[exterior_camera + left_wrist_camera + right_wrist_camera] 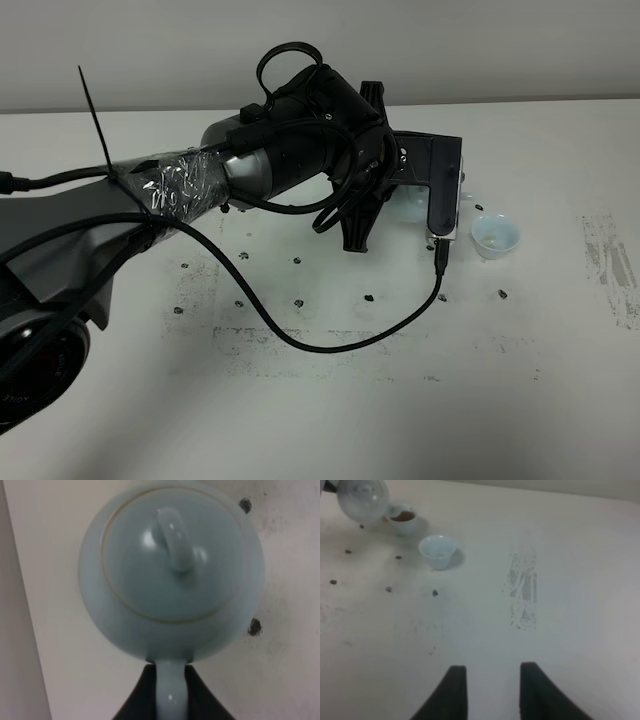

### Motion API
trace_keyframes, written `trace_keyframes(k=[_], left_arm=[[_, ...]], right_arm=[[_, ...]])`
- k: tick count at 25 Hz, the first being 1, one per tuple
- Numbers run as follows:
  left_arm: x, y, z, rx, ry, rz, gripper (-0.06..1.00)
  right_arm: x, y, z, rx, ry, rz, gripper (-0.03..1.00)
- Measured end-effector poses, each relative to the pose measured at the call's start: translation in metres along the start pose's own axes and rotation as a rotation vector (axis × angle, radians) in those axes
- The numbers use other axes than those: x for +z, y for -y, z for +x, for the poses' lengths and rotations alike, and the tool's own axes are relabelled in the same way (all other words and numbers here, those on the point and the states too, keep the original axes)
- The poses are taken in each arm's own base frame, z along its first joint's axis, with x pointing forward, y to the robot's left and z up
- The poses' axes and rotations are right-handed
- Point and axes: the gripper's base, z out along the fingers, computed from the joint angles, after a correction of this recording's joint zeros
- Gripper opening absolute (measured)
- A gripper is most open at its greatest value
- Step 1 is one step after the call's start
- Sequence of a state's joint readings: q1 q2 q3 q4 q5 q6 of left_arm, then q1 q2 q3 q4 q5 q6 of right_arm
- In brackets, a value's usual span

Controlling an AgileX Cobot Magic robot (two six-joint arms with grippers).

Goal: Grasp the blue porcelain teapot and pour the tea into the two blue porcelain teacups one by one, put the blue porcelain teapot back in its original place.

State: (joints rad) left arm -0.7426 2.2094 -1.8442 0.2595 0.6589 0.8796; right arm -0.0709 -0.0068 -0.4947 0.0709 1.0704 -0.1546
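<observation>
Left gripper (pixel 170 674) clamping the blue porcelain teapot (pixel 170 570) by its loop handle (pixel 170 700), round body just beyond the jaws.

The handle (pixel 170 695) sits right between the jaws of the left gripper (pixel 170 672), the teapot (pixel 172 570) just beyond their tips. At the right gripper (pixel 492 677), the table (pixel 560 555) lies under the jaws. Well ahead is the nearer teacup (pixel 438 551), and just behind it the farther teacup (pixel 402 522) with tea (pixel 403 516) in it, teapot alongside.
</observation>
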Motion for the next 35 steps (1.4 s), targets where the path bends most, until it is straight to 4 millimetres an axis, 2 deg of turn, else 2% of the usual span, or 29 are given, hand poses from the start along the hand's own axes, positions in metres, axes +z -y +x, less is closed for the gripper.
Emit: trace_keyframes(k=[19,23,35], left_arm=[[0.0,0.007,-0.013,0.057,0.013,-0.008,0.03],[0.006,0.01,-0.013,0.066,0.004,0.001,0.03],[0.005,0.009,-0.015,0.068,-0.011,-0.01,0.03]], right_arm=[[0.0,0.0,0.0,0.0,0.0,0.0,0.28],[0.0,0.0,0.0,0.0,0.0,0.0,0.28],[0.0,0.0,0.0,0.0,0.0,0.0,0.28]])
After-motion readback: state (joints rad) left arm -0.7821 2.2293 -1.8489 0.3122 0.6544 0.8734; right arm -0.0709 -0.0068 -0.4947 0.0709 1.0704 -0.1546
